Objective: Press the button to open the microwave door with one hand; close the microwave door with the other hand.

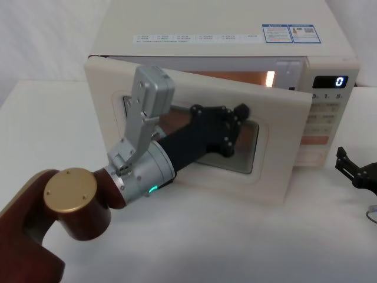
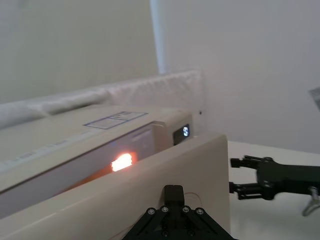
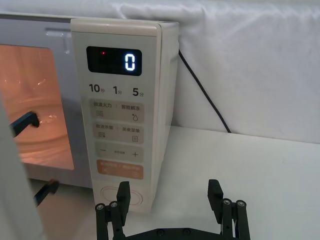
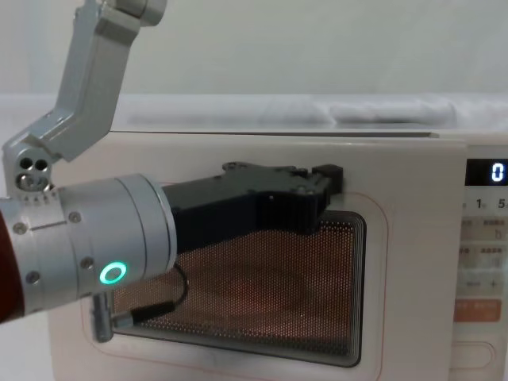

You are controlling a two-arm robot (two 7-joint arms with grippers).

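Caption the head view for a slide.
Left gripper against the half-open microwave door, oven lamp lit inside, while the right gripper waits beside the control panel.

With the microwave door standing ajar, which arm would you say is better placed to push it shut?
Left. The left gripper already rests against the microwave door, while the right gripper sits apart beside the control panel.

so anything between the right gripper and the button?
No. In the right wrist view the right gripper sits just short of the button, with bare white table between.
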